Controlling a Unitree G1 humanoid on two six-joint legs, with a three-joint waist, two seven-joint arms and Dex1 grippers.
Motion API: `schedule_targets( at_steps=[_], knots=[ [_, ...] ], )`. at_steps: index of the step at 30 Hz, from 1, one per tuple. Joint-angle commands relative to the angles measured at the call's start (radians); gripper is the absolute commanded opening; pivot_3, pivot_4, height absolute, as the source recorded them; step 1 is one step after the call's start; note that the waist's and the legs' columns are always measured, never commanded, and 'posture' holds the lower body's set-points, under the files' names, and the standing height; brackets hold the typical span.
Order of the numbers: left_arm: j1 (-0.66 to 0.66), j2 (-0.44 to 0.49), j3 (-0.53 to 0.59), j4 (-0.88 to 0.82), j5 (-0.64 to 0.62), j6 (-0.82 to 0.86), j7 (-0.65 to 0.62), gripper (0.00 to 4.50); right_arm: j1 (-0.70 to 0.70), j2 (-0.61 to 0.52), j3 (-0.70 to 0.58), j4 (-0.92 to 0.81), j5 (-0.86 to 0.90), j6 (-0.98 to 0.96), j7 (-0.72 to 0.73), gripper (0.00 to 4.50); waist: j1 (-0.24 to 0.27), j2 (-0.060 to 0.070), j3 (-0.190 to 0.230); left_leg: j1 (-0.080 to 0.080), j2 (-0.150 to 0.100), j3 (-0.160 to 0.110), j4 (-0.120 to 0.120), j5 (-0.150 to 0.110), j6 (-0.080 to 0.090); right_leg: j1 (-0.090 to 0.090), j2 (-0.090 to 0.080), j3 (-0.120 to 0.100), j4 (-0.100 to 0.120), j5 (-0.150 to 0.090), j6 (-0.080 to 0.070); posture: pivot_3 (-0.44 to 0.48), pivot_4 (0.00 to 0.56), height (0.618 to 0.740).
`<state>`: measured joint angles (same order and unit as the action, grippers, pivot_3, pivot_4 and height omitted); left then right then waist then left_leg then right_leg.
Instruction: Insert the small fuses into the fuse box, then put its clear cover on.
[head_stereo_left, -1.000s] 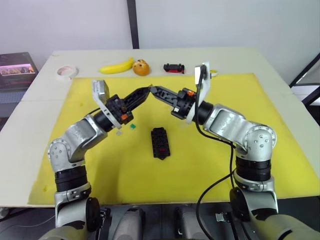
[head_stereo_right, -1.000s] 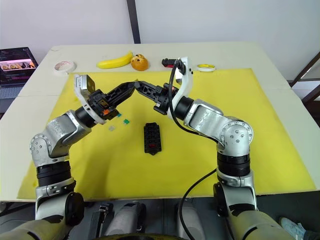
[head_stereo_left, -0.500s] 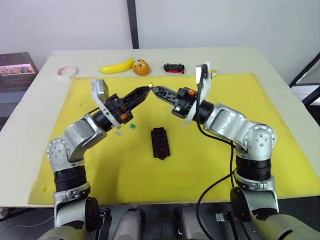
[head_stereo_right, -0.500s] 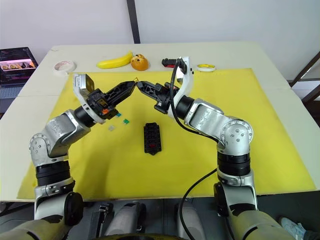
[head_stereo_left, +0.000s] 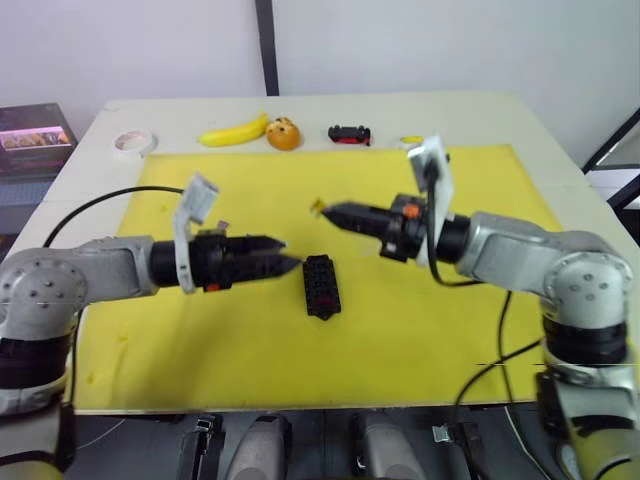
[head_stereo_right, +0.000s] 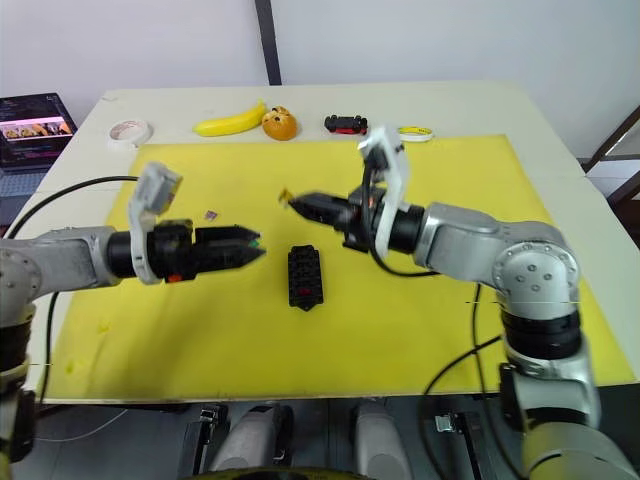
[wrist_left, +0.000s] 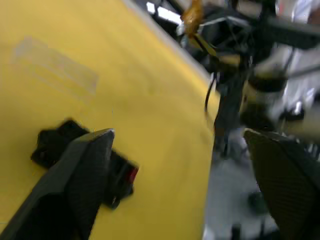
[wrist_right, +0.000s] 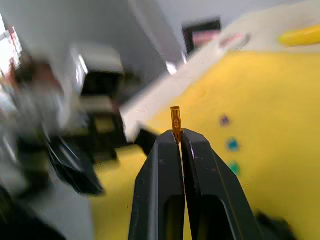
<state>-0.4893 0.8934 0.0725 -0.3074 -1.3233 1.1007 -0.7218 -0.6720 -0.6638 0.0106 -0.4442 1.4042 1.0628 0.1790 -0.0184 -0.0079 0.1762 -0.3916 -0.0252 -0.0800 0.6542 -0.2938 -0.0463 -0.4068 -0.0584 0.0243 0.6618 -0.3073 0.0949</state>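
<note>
Right gripper (wrist_right: 176, 137): fingers pressed together, pinching a thin amber fuse (wrist_right: 175, 120) that sticks out past the tips. From the head views the same fuse shows as a small speck at the tips, held in the air above the mat, just beyond the fuse box's far end.

Left gripper (wrist_left: 175, 145): fingers spread wide with nothing between them, which the wrist view shows plainly; in the head views it looks like a closed dark point, level and aimed at the fuse box from its left, close but not touching.

Fuse box (head_stereo_left: 320, 285): black, flat on the yellow mat (head_stereo_left: 400, 330), between the two grippers. A red spot shows in one slot.

Loose fuses: a purple fuse (head_stereo_right: 211, 214) on the mat behind the left gripper; the right wrist view also picks up a teal one (wrist_right: 232, 144) and a green one (wrist_right: 233, 168) on the mat.

Cover (wrist_left: 54, 66): a faint clear rectangle lying flat on the mat, seen from the left wrist, apart from the fuse box.

Table edge: banana (head_stereo_left: 235, 132), an orange fruit (head_stereo_left: 284, 134), a toy car (head_stereo_left: 348, 133) and tape roll (head_stereo_left: 130, 144), all beyond the mat.
</note>
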Motion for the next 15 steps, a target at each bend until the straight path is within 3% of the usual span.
schedule_targets(
  at_steps=[1,6,15],
  knots=[
    [0.010,0.056,-0.126,-0.031,0.321,-0.270,-0.320,4.42,0.019,-0.117,0.116,-0.120,-0.260,-0.083,0.267,0.00,0.002,0.000,0.000,0.000,0.000,0.000,-0.003,0.001,-0.001,-0.001,0.000,0.000,0.000,0.000,0.000,0.000,0.150,0.740],
    [0.053,0.056,-0.244,0.022,0.655,-0.631,-0.535,4.42,0.056,-0.203,0.267,-0.146,-0.573,-0.242,0.474,0.00,-0.001,0.001,0.001,0.000,0.006,0.000,-0.006,0.001,-0.002,-0.002,0.001,0.000,-0.003,0.000,-0.001,0.000,0.150,0.740],
    [0.037,-0.106,-0.286,0.118,0.874,-0.803,-0.494,4.42,0.040,-0.165,0.373,-0.074,-0.871,-0.379,0.617,0.00,0.007,-0.001,0.002,-0.003,0.004,-0.001,-0.004,0.000,0.000,-0.001,-0.004,-0.002,-0.006,0.000,0.000,0.000,0.150,0.740]
  ],
)
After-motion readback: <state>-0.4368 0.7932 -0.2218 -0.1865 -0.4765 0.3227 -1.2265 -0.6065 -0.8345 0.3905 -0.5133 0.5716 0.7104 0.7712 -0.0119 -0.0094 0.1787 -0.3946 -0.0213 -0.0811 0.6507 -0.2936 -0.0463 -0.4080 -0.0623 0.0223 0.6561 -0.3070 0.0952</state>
